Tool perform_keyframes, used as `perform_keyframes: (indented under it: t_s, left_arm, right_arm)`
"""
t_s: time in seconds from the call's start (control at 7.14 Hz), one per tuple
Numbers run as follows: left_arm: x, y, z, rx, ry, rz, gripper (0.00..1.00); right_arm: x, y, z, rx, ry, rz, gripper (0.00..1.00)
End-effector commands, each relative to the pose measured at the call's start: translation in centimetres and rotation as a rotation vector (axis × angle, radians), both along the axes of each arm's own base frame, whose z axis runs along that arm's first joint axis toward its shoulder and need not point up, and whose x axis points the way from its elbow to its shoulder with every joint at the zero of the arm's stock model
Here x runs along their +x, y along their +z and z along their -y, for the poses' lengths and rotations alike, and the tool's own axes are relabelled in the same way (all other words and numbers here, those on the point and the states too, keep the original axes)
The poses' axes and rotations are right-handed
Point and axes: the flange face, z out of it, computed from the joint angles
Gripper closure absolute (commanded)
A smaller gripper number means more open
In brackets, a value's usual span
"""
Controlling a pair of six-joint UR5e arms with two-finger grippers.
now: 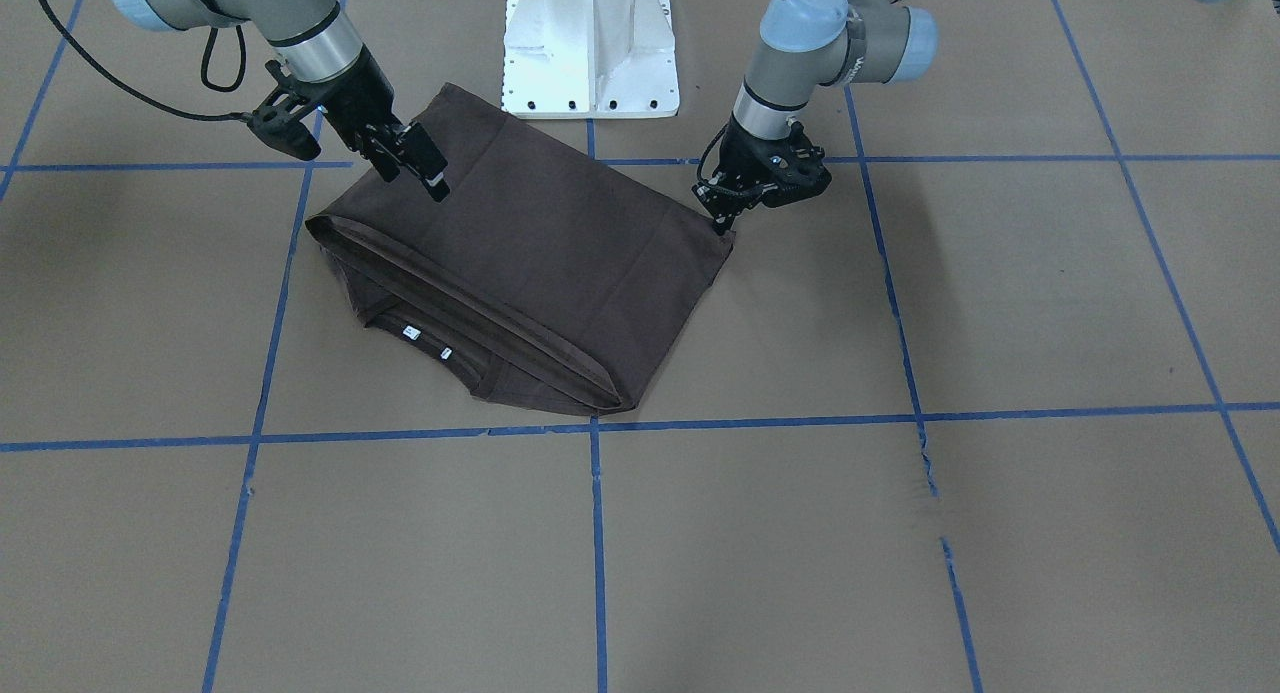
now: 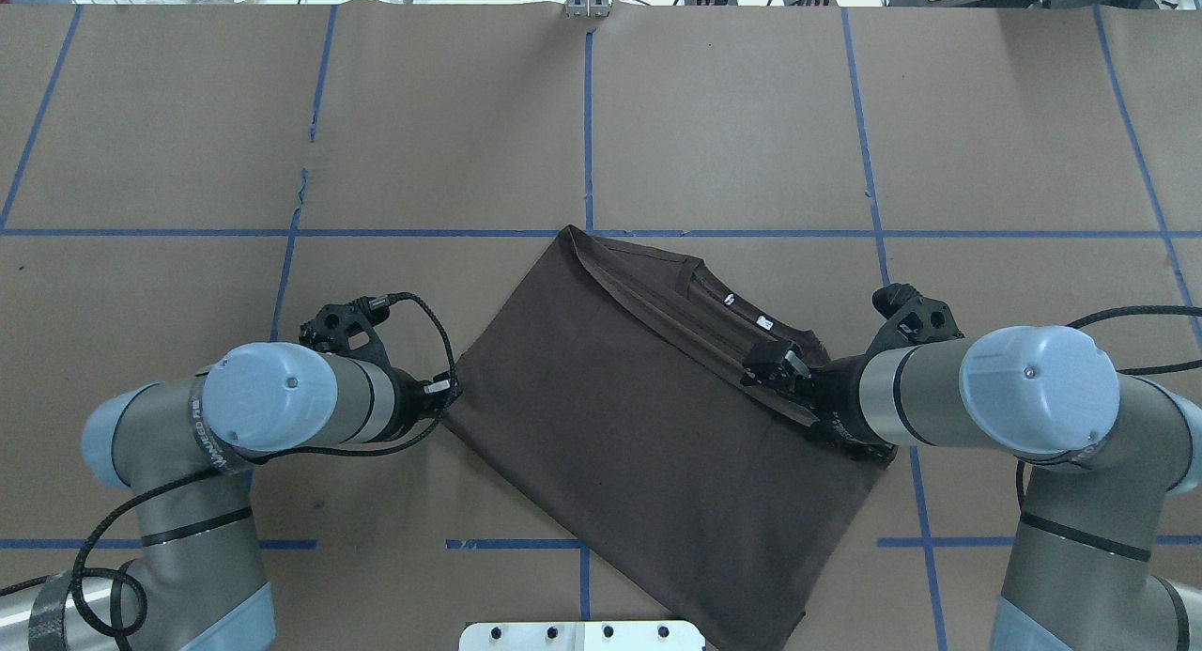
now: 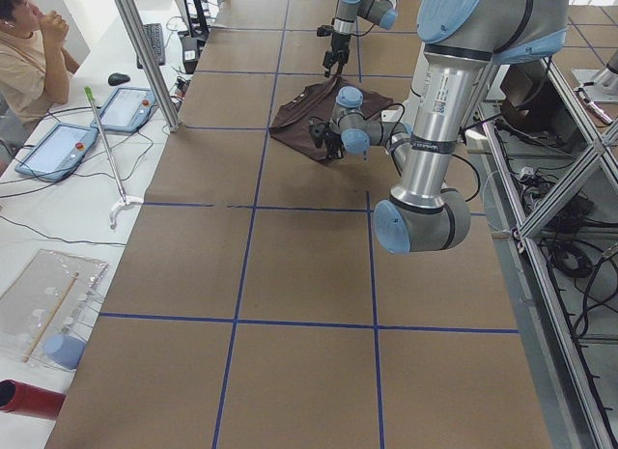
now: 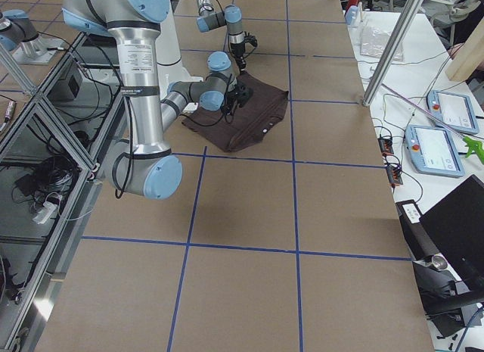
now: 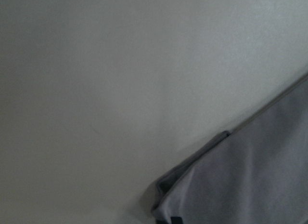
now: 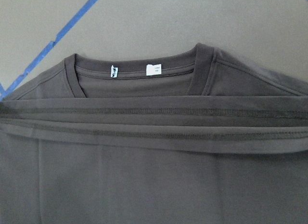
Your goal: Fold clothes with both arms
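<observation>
**First fold down, second fold being set up**

The dark brown T-shirt (image 1: pixel 540 243) lies on the table (image 1: pixel 900 533) just out from the white pedestal base (image 1: pixel 590 43), skewed to it, with its nearest corner close beside the base. It is already doubled once. The hem (image 6: pixel 154 123) runs straight across just short of the ribbed collar (image 6: pixel 139 60), which peeks out with the white neck labels (image 6: pixel 153 69) on the side farthest from the base. So I judge the lengthwise fold done and a further fold in preparation.

The left gripper (image 1: pixel 728 221) is down at the folded corner on the base's left-arm side, its tips at or on the cloth edge. The left wrist camera shows only a blurred corner of fabric, but its jaws are shut and may have a thin layer of the cloth.

The right gripper (image 1: pixel 415 173) hangs over the shirt on the other side of the base. Its fingers look spread and it holds nothing; its camera looks down on the hem and collar.

The next move likely needs the left gripper alone to drag its corner out from the base and turn the shirt, while the right stays open and still.
</observation>
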Motion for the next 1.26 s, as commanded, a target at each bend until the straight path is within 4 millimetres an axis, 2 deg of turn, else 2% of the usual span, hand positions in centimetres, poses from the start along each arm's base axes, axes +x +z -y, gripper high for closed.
perform_keyframes:
  t_s: [0.0, 0.14, 0.42, 0.56, 0.7, 0.84, 0.98, 1.12]
  left_arm:
    - [-3.2, -0.2, 4.2, 0.107, -0.010, 0.029, 1.00]
    - [-4.4, 0.1, 6.8, 0.154, -0.020, 0.051, 1.00]
    - [-3.7, -2.7, 18.0, 0.179, -0.128, 0.086, 1.00]
    - [-4.8, -3.1, 23.8, 0.184, -0.200, 0.083, 1.00]
    - [-4.2, -2.5, 29.4, 0.192, -0.244, 0.082, 1.00]
    - [-3.9, -2.1, 32.1, 0.192, -0.261, 0.087, 0.48]
    - [-4.2, -3.1, 31.7, 0.197, -0.258, 0.064, 0.32]
    - [-4.8, -5.3, 30.5, 0.195, -0.232, 0.014, 0.32]
  right_arm:
    - [0.2, -0.4, 0.0, 0.003, 0.002, 0.007, 0.00]
    - [0.2, -0.6, 0.2, 0.006, 0.007, 0.011, 0.00]
    - [0.5, -0.6, 0.8, 0.010, 0.023, 0.013, 0.00]
    - [0.5, -0.9, 1.0, 0.032, 0.057, 0.010, 0.00]
    - [0.4, -0.6, 1.3, 0.042, 0.078, 0.000, 0.00]
    - [-0.1, -0.2, 1.4, 0.057, 0.072, -0.011, 0.00]
    - [-1.5, -1.5, 2.0, 0.082, 0.072, -0.004, 0.00]
    - [-4.6, -1.9, 2.5, 0.095, 0.080, -0.016, 0.00]
